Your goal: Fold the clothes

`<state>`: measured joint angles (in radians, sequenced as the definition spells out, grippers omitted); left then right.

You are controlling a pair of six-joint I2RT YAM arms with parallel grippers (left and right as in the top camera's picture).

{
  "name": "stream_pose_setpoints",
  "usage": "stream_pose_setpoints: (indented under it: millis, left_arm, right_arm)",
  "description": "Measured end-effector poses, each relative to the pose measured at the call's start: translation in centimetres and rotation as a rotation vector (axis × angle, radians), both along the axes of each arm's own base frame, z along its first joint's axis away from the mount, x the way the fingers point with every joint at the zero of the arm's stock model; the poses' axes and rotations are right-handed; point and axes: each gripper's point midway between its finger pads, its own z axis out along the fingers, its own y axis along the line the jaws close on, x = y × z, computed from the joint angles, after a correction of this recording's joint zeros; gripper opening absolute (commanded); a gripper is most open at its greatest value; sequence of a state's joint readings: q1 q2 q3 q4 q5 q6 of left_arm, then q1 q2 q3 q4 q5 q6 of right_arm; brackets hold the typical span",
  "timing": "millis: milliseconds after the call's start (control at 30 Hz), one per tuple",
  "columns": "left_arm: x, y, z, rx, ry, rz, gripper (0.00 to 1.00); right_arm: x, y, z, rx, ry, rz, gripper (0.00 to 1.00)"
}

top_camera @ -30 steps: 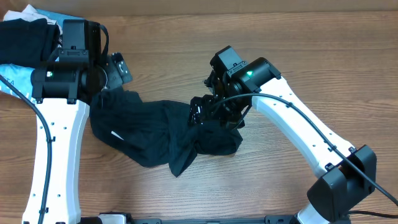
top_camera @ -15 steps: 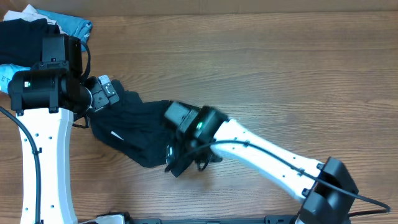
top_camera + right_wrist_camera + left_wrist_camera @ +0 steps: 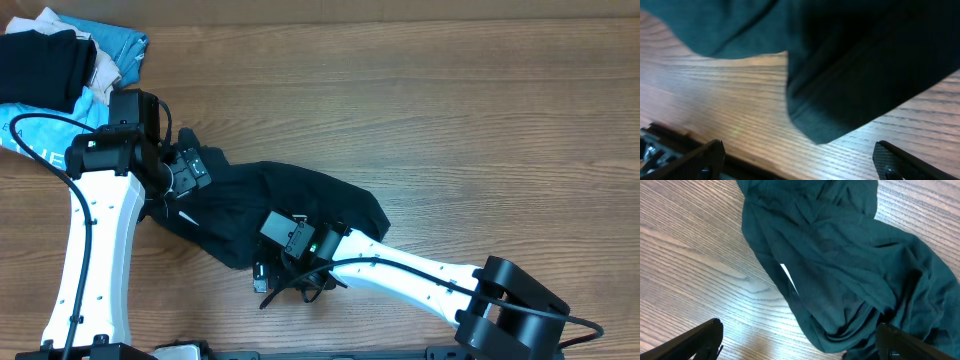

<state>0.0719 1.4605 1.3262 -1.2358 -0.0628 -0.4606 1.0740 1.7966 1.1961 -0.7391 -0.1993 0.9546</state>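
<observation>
The clothes, one dark navy-teal garment (image 3: 300, 195), lie crumpled on the wooden table left of centre. My left gripper (image 3: 188, 168) is open and hovers over the garment's left end. In the left wrist view the garment (image 3: 840, 255) shows a small white mark (image 3: 789, 277), and the spread fingers (image 3: 800, 345) hold nothing. My right gripper (image 3: 275, 280) is open at the garment's front edge. In the right wrist view a garment corner (image 3: 865, 60) hangs over bare wood between the spread fingers (image 3: 800, 160).
A pile of other clothes sits at the back left corner: a black folded garment (image 3: 40, 60) and a light-blue shirt (image 3: 20, 135). The table's front edge (image 3: 670, 132) lies just beyond my right gripper.
My right arm has swung from the garment's right end down to its front edge near the table front. The garment's right part now lies spread out. My left gripper has come down lower.
</observation>
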Motion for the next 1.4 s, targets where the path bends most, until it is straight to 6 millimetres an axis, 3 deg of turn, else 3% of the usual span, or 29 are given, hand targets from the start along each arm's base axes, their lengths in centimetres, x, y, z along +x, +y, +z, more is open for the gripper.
stream_pose_setpoints:
  millis: [167,300,333,367,467,600,700,767,833,867,900,967,1067,1167,1267,1400]
  left_arm:
    - [0.2,0.0,0.0,0.001,-0.008,0.0,1.0]
    - [0.3,0.0,0.1,0.001,-0.011,0.0,1.0]
    - [0.3,0.0,0.1,0.001,-0.011,0.0,1.0]
    - [0.2,0.0,0.1,0.001,-0.01,0.0,1.0]
    - [0.3,0.0,0.1,0.001,-0.011,0.0,1.0]
    - [0.2,0.0,0.1,0.001,-0.01,0.0,1.0]
    - [0.2,0.0,0.0,0.001,-0.009,0.0,1.0]
    - [0.2,0.0,0.0,0.001,-0.008,0.0,1.0]
    - [0.0,0.0,0.0,0.0,-0.001,0.0,1.0]
    - [0.0,0.0,-0.1,0.0,0.001,0.0,1.0]
    - [-0.1,-0.1,-0.1,-0.003,0.004,-0.001,1.0]
    - [-0.4,-0.2,-0.2,-0.009,0.018,-0.002,1.0]
    - [-0.7,-0.8,-0.3,-0.042,0.03,-0.032,1.0]
    - [-0.8,-1.9,-0.3,-0.089,0.034,-0.091,1.0]
    - [-0.7,-3.1,-0.3,-0.101,0.03,-0.144,1.0]
    - [-0.6,-4.9,-0.2,-0.108,0.028,-0.212,1.0]
  right_arm:
    - [1.2,0.3,-0.2,0.011,-0.059,-0.028,0.74]
    - [1.9,1.3,0.2,0.055,-0.091,-0.034,0.72]
    - [2.1,1.5,0.1,0.057,-0.097,-0.035,0.66]
    - [2.1,1.5,-0.2,0.051,-0.096,-0.035,0.57]
    - [2.1,1.3,-1.6,0.022,-0.081,-0.041,0.06]
    - [1.9,1.0,-2.0,0.003,-0.07,-0.039,0.04]
    - [2.0,-0.7,-1.4,-0.078,-0.062,-0.037,0.04]
    - [4.2,-1.5,2.3,-0.103,-0.143,-0.046,0.04]
    - [6.7,-1.8,8.1,-0.079,-0.25,-0.054,0.04]
    - [8.1,-1.9,11.6,-0.043,-0.316,-0.062,0.04]
    - [10.2,-2.3,17.8,0.04,-0.433,-0.095,0.04]
    - [12.6,-5.7,28.2,0.146,-0.622,-0.159,0.04]
    - [14.4,-10.1,36.3,0.204,-0.78,-0.232,0.04]
    - [15.6,-14.8,40.1,0.192,-0.866,-0.319,0.04]
    - [16.4,-17.4,40.1,0.143,-0.869,-0.37,0.04]
    - [17.5,-18.8,40.0,0.116,-0.875,-0.41,0.04]
